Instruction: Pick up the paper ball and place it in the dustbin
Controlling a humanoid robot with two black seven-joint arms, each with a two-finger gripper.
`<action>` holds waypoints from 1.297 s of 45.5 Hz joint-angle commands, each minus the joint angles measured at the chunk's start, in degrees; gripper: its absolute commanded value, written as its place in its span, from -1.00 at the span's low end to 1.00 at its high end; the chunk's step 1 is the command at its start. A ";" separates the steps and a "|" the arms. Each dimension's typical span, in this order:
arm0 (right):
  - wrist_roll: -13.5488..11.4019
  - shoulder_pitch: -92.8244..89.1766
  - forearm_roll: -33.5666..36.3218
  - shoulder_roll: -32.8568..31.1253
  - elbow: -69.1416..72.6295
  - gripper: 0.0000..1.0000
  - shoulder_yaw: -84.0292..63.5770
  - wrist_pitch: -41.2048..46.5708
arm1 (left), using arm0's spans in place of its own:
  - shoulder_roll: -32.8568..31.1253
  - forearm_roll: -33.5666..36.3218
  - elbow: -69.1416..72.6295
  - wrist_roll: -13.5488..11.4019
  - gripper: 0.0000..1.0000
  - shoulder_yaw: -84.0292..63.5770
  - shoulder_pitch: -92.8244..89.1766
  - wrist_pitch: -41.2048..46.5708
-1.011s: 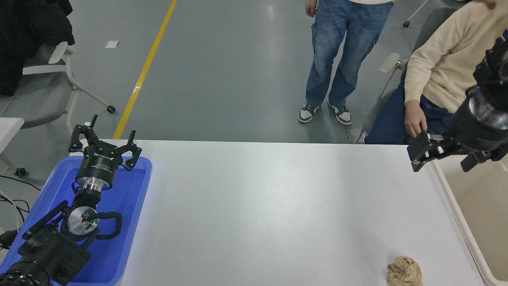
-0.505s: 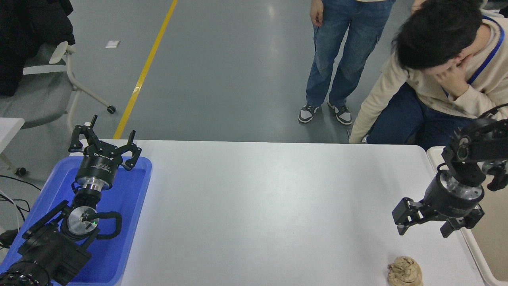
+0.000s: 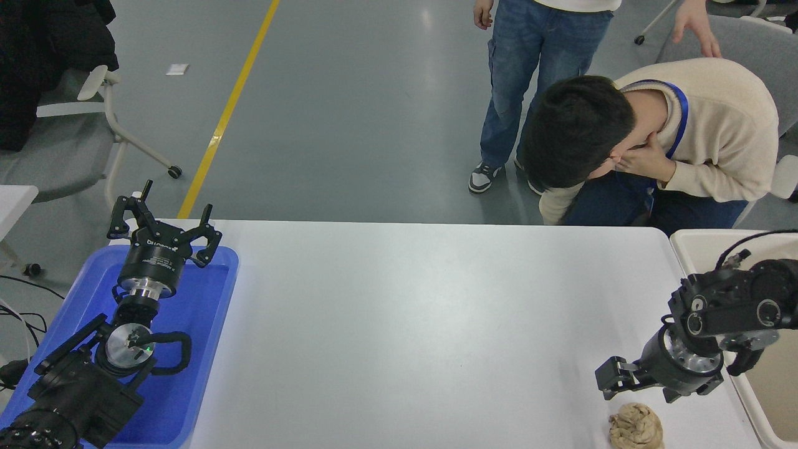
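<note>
The paper ball, a crumpled tan-brown wad, lies on the white table near its front right corner. My right gripper hangs just above and behind it, jaws open and empty, one finger to the ball's left. The dustbin, beige with a cream-white rim, stands off the table's right edge, partly hidden behind my right arm. My left gripper is parked open at the lower left.
A bright blue tray sits under the left arm at the table's left edge. A person in a cream sweater bends low at the far right side. Another person in jeans stands behind. A grey chair stands at far left.
My right gripper has come down from the table's far right corner toward the front, ending just above the paper ball. The person in the cream sweater has leaned down and left.
</note>
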 commanded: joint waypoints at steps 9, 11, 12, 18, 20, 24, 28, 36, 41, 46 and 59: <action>0.00 -6.77 -4.20 0.26 -3.17 0.95 1.31 -2.12 | 0.00 -0.01 0.01 0.00 1.00 0.07 0.00 -0.03; 0.09 -7.12 -4.20 0.26 -3.79 0.94 1.40 -2.21 | 0.00 -0.01 0.01 0.00 1.00 -0.02 0.00 -0.03; 0.09 -7.30 -4.12 0.26 -3.96 0.93 1.40 -2.21 | 0.00 -0.01 0.01 0.00 1.00 -0.02 0.00 -0.03; 0.09 -8.09 -4.12 0.26 -4.32 0.83 2.01 -2.38 | 0.00 -0.01 0.09 0.00 1.00 0.07 0.00 -0.03; 0.09 -8.18 -4.03 0.26 -4.75 0.83 2.54 -2.38 | 0.00 0.08 0.01 0.00 1.00 0.07 0.00 -0.03; 0.09 -9.32 -3.94 0.26 -5.98 0.83 3.42 -2.47 | 0.00 -0.01 0.01 0.00 1.00 -0.02 0.00 0.06; 0.09 -10.64 -3.85 0.26 -7.74 0.82 4.56 -2.47 | 0.00 -0.01 0.01 0.00 1.00 -0.02 0.00 -0.03; 0.09 -12.05 -3.85 0.26 -8.27 0.22 5.53 -2.38 | 0.00 0.08 0.01 0.00 1.00 -0.02 0.00 -0.03; 0.09 -12.14 -3.85 -0.01 -8.01 -0.48 5.44 -2.12 | 0.00 0.08 0.01 0.00 1.00 -0.02 0.00 -0.03; 0.09 -11.87 -3.32 -1.06 -7.83 -1.00 5.44 -1.86 | 0.00 -0.01 0.01 0.00 1.00 -0.02 0.00 0.06; 0.09 -10.73 -0.95 -3.08 -7.75 -1.00 5.53 -1.68 | 0.00 -0.01 0.01 0.00 1.00 -0.02 0.00 -0.03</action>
